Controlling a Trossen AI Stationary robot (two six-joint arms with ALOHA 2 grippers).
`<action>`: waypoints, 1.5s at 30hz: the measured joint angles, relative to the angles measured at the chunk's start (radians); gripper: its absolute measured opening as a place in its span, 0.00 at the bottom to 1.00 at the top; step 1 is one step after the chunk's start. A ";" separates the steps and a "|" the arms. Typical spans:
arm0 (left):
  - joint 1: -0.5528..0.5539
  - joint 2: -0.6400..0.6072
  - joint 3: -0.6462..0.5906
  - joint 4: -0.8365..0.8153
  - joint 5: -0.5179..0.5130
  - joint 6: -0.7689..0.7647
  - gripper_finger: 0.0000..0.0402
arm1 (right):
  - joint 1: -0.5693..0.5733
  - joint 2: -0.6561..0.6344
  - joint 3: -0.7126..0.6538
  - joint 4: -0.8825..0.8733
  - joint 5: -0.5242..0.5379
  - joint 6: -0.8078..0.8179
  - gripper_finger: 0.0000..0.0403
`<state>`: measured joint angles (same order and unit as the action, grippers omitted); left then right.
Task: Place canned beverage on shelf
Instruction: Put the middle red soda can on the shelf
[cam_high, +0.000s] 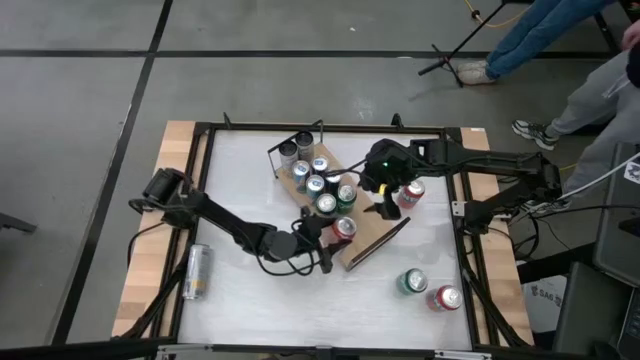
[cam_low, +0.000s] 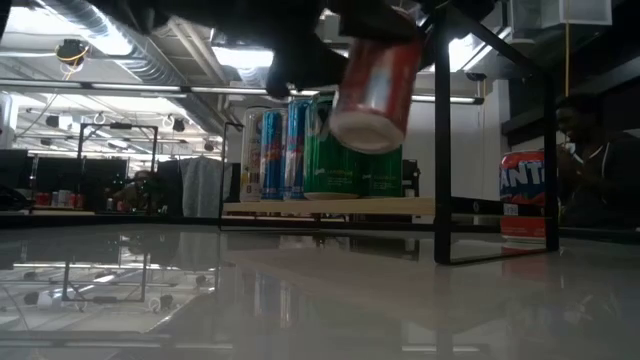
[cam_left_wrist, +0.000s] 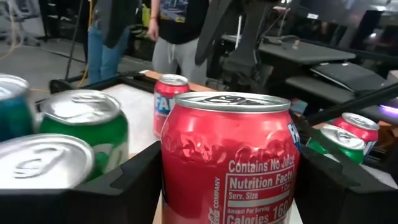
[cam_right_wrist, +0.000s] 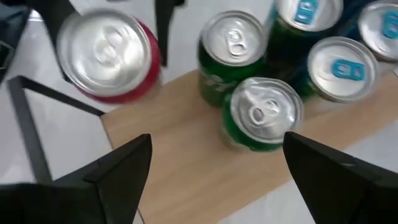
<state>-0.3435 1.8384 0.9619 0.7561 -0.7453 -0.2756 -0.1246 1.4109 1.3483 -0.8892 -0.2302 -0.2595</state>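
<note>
Left gripper (cam_high: 322, 243) is pinching a red can (cam_high: 343, 230) over the shelf (cam_high: 362, 243); right gripper (cam_right_wrist: 214, 165), fingers spread, is hovering at two o'clock.

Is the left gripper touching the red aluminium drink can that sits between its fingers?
Touching. In the left wrist view, the red can fills the space between the left gripper's dark fingers, no gap on either side.
</note>
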 joint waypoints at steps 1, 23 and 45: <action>0.004 0.015 0.000 0.024 0.008 0.002 0.67 | 0.000 0.000 0.000 0.001 -0.014 -0.006 0.88; 0.062 0.161 0.001 0.180 0.086 0.076 0.69 | 0.001 0.000 0.000 0.020 -0.094 -0.008 0.88; 0.067 0.161 0.002 0.172 0.130 0.101 0.80 | 0.001 0.000 0.000 0.020 -0.093 -0.008 0.88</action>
<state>-0.2768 1.9995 0.9634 0.9283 -0.6155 -0.1749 -0.1234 1.4109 1.3483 -0.8692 -0.3233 -0.2672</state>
